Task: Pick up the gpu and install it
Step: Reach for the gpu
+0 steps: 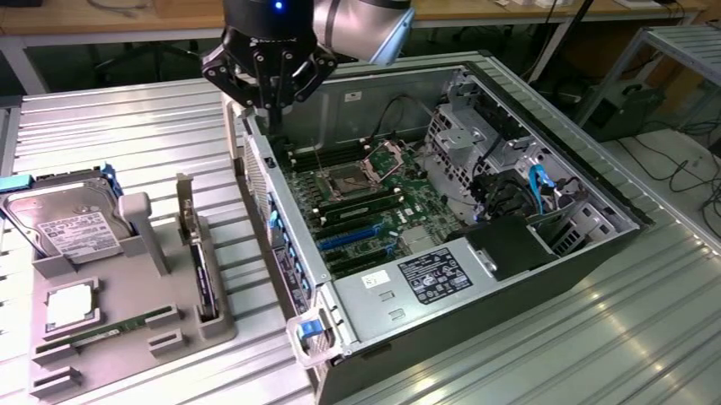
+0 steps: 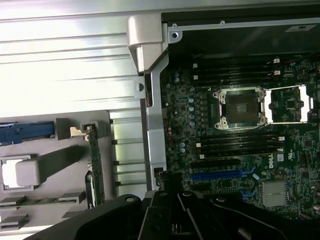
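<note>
The gpu [image 1: 202, 268] stands on edge in a slot of the grey holder tray [image 1: 135, 337], a thin dark green card with a silvery bracket at its far end. It appears in the wrist view as a narrow green strip [image 2: 93, 167]. My gripper [image 1: 268, 94] hangs shut and empty above the back corner of the open computer case [image 1: 282, 253], to the exterior view's right of the gpu and well apart from it. The gripper's black body [image 2: 175, 212] shows over the case wall. Blue expansion slots [image 1: 351, 236] [image 2: 220, 175] lie on the motherboard.
The holder tray also carries a silver hard drive [image 1: 73, 224], a processor chip [image 1: 70, 305] and a long memory stick [image 1: 107, 331]. Inside the case are the processor socket [image 1: 341, 181], a drive cage [image 1: 485, 135], cables and a power supply [image 1: 423, 274]. Everything rests on a ribbed metal table [image 1: 135, 126].
</note>
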`<action>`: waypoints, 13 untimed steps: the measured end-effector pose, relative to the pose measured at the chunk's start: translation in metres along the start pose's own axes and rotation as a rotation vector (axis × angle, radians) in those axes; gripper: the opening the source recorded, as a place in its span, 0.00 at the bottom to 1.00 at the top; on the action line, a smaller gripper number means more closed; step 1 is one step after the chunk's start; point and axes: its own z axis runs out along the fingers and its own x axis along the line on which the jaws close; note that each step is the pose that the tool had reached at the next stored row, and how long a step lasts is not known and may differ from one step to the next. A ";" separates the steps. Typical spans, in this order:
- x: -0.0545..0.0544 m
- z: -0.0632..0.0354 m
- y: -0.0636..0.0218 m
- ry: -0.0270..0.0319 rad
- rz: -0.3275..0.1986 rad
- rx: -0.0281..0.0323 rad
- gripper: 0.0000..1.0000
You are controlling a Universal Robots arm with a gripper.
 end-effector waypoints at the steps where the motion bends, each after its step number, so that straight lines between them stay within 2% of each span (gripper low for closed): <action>1: 0.001 -0.0001 -0.0002 0.0001 0.000 0.0000 0.11; 13: 0.012 -0.0004 -0.0018 0.0001 0.000 0.0001 0.11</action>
